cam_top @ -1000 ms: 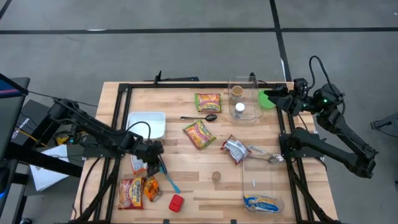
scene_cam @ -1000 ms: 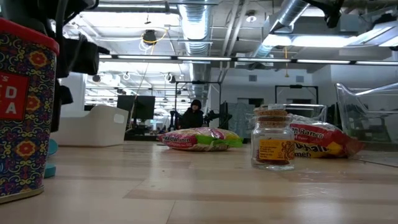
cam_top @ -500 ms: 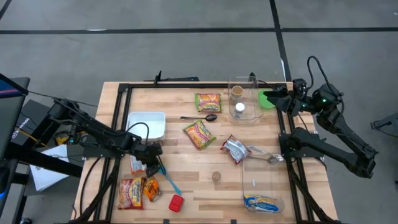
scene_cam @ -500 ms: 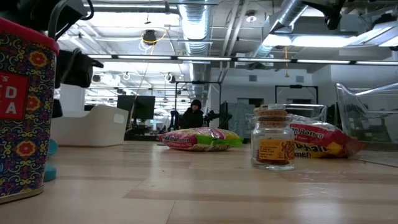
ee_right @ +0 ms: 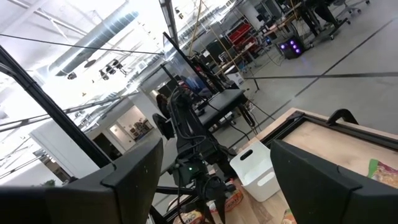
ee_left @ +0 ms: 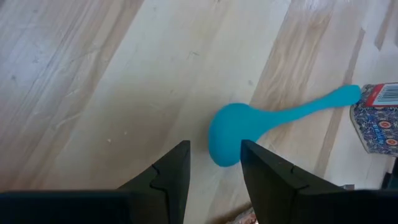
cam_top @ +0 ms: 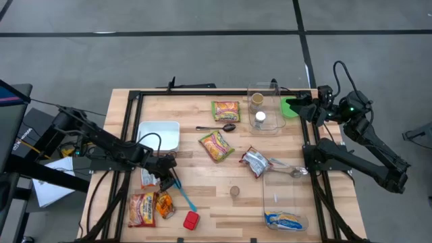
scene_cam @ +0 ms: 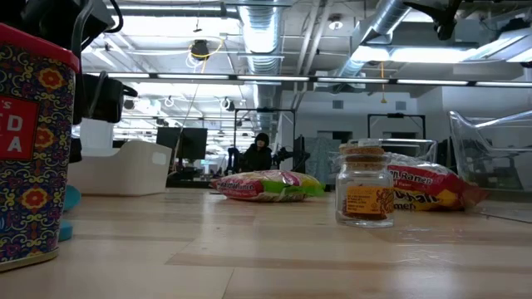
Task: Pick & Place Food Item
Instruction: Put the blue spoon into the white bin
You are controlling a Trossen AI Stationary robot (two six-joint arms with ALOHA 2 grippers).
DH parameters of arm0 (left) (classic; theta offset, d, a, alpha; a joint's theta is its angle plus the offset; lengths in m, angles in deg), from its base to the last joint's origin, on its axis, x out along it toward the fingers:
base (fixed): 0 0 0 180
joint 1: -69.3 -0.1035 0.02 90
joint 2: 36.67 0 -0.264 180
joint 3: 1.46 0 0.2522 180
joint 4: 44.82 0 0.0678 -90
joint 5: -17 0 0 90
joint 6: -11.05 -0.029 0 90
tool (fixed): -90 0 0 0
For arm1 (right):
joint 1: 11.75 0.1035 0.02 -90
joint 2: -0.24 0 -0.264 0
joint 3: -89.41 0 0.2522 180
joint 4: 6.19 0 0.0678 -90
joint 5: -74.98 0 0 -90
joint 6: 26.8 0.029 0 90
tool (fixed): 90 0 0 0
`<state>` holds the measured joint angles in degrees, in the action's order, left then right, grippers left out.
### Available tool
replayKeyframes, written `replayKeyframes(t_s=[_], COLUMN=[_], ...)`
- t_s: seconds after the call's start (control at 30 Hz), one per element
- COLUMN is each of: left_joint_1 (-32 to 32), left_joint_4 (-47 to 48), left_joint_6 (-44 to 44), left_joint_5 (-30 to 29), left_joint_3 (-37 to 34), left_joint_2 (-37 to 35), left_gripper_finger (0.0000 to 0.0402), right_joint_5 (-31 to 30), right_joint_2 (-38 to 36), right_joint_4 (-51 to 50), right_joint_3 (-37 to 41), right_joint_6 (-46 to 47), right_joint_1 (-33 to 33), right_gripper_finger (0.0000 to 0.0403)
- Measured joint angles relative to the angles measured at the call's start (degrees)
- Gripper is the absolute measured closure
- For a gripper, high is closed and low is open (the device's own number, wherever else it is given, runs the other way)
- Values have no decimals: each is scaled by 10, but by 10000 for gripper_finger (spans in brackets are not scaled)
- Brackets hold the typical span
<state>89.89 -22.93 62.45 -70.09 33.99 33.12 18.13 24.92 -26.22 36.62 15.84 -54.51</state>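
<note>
My left gripper is open and empty near the table's near left part. In the left wrist view its fingers stand just short of the bowl of a blue spoon, which lies flat on the wood. A small snack packet lies beside the gripper. A ramen packet and an orange packet lie nearer the near edge. My right gripper is open and empty, held high by the table's far right corner.
A red patterned can stands near the spoon's handle end. Also on the table are a white bin, ramen packets, a silver packet, a small jar, a clear box and a clear bin.
My left gripper has come down a little toward the table. Its fingers stay open.
</note>
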Motion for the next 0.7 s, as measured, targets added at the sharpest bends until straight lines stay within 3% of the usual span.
replayKeyframes(t_s=[0.3,0.4,0.53,0.7], left_joint_1=[0,0,-1,0], left_joint_4=[-93,-110,-120,-168], left_joint_6=[8,14,17,29], left_joint_5=[0,-2,-5,-7], left_joint_3=[2,3,1,-1], left_joint_2=[82,99,99,86], left_gripper_finger=[272,304,381,396], right_joint_5=[0,0,0,0], right_joint_2=[0,0,0,0], right_joint_4=[-3,-3,-3,-3], right_joint_3=[0,0,0,0], right_joint_6=[0,2,3,5], right_joint_1=[0,0,0,0], right_gripper_finger=[112,112,112,112])
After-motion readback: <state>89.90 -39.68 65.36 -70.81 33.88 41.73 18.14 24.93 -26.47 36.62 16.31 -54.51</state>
